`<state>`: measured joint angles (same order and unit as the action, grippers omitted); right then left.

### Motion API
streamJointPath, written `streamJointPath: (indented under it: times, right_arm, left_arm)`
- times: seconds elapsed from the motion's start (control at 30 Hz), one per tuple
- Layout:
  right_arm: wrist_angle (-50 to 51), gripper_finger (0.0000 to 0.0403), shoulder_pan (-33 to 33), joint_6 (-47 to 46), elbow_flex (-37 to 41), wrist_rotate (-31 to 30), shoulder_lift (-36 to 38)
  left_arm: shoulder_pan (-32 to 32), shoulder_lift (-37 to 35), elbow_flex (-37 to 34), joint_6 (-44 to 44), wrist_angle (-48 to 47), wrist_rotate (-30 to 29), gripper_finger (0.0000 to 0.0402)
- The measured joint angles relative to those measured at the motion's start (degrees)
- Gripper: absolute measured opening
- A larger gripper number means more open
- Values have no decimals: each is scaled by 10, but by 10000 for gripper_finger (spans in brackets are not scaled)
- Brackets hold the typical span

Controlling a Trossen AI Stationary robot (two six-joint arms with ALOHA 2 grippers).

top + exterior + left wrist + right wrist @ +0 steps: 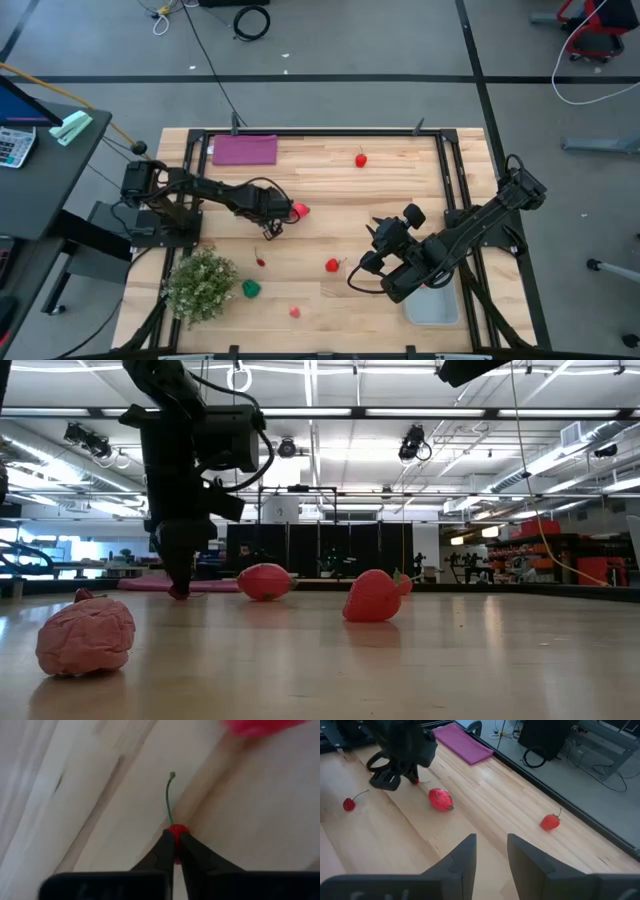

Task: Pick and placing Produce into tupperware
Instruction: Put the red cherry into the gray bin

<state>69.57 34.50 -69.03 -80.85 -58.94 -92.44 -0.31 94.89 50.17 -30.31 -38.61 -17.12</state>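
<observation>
Left end effector (pixel 174 851), at centre-left of the overhead frame, is lowered to the desk (pixel 330 190) with its fingers clamped on a small red cherry (pixel 176 831), whose green stem stands out beyond the fingertips; the cherry appears still at desk level, so the lift is judged not yet made. Right end effector (pixel 491 851), at lower right of the overhead frame, waits with its fingers apart and nothing between them, just beside the tupperware (pixel 433 305).

The tupperware sits at the lower right of the desk, partly under the right arm; no produce can be made out inside it, though part of it is hidden. Produce lies scattered: a pink-red piece (pixel 300 210) just beside the left end effector, a red piece (pixel 361 159) at upper centre, another (pixel 332 265) at lower centre, a small cherry (pixel 261 262) left of it, a pink piece (pixel 295 312) near the bottom edge, and a green piece (pixel 250 288) beside the bushy plant (pixel 200 284). A purple mat (pixel 244 149) lies at upper left.

Judged progress: early, with the first carry in hand and nearly all pieces left
</observation>
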Motion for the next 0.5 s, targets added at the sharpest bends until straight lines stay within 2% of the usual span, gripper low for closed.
streamJointPath:
  times: [0.13,0.3,0.43,0.5]
  right_arm:
    - [0,117,0,35,0,-32,0]
    - [0,117,0,70,0,-94,0]
    - [0,117,0,100,-1,-136,0]
    - [0,117,0,121,-1,-154,1]
  left_arm:
    - [-39,0,17,38,9,-25,13]
    - [-102,0,85,40,2,-71,9]
    - [-160,0,162,57,15,-141,9]
    - [-186,0,193,93,57,-178,9]
